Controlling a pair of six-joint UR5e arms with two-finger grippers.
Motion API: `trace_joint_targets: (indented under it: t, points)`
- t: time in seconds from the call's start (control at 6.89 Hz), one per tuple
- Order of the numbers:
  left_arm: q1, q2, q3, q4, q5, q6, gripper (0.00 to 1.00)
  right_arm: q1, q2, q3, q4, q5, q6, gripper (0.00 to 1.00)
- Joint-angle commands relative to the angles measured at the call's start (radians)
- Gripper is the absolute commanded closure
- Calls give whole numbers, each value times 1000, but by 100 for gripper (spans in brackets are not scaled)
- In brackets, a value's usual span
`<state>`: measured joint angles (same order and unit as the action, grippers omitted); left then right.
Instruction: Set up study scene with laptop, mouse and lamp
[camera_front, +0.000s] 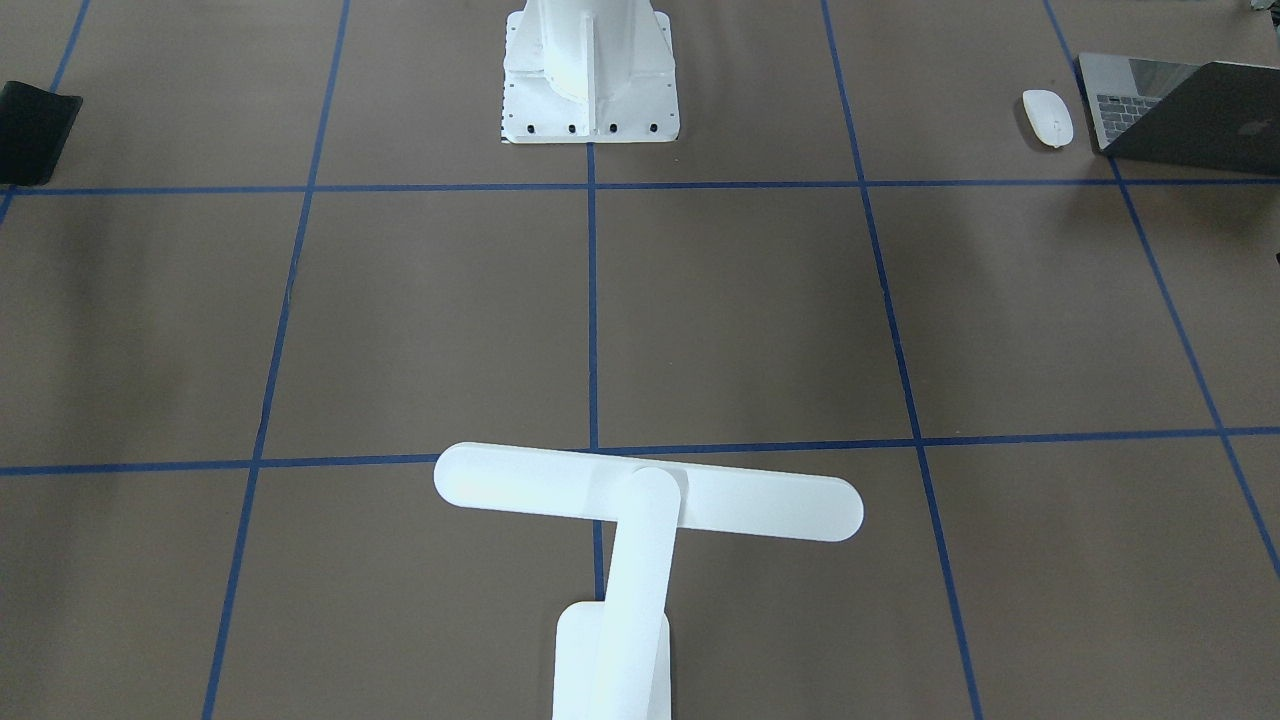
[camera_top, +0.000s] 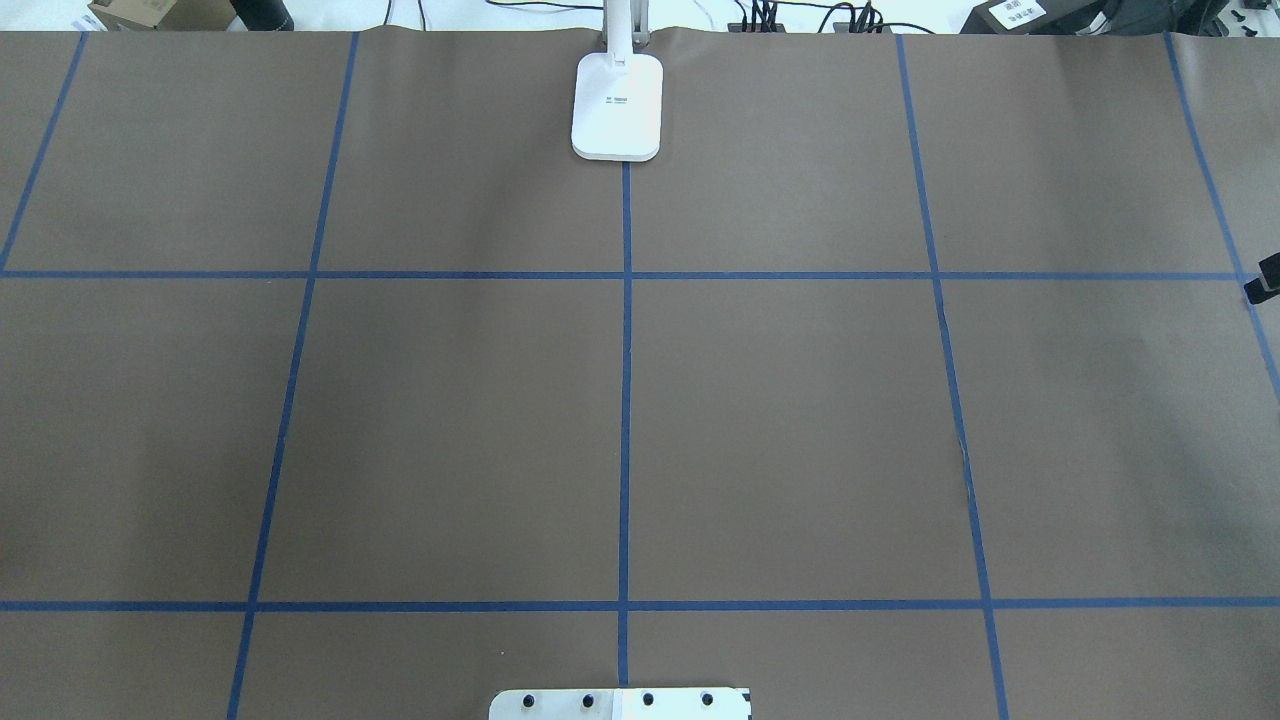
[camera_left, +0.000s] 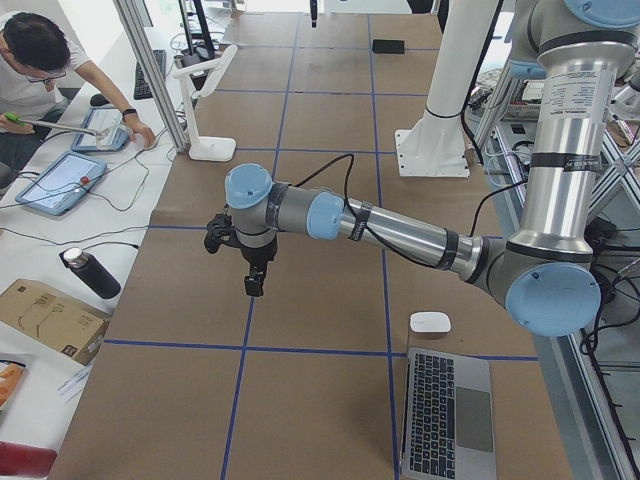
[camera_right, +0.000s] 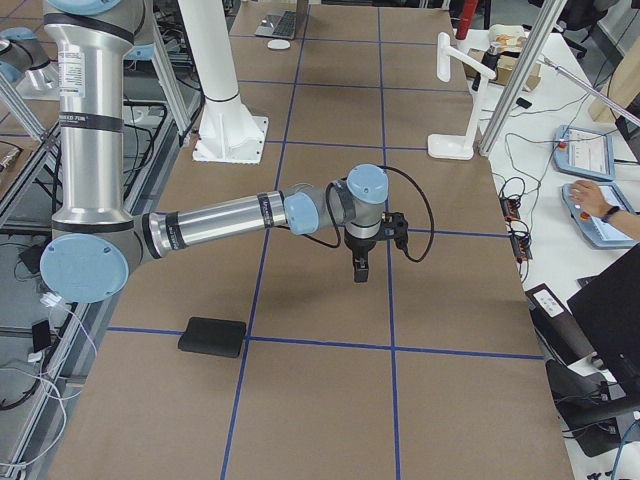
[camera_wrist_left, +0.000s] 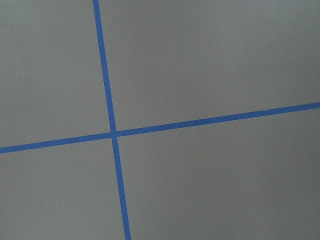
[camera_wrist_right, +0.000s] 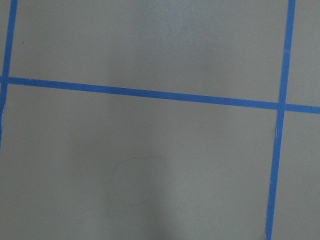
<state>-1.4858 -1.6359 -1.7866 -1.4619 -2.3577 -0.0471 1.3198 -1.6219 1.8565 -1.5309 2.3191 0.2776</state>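
The laptop (camera_front: 1190, 120) stands part open at the table's end on my left, and shows in the exterior left view (camera_left: 447, 410). The white mouse (camera_front: 1047, 117) lies just beside it, apart from it. The white lamp (camera_front: 650, 492) stands upright at the far middle edge, with its base (camera_top: 617, 105) on the centre line. My left gripper (camera_left: 254, 285) hangs empty over bare table, far from the laptop. My right gripper (camera_right: 360, 272) hangs empty over the table's right part. Both show only in side views, and both are open.
A black square mat (camera_right: 212, 337) lies on the table's right side near the robot. The white bolted pedestal (camera_front: 590, 75) stands at the robot's edge. Operators with tablets (camera_left: 60, 180) and a bottle (camera_left: 90, 272) are beyond the far edge. Blue tape lines grid the brown table.
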Motion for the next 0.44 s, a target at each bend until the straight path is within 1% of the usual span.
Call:
trace_joint_targets:
  t: [0.0, 0.29]
  points:
    - [-1, 5, -8, 2, 0, 0, 0, 2, -4, 1, 0, -1, -1, 1]
    - [-2, 24, -14, -3, 0, 7, 0, 2, -9, 0, 2, -4, -1, 1]
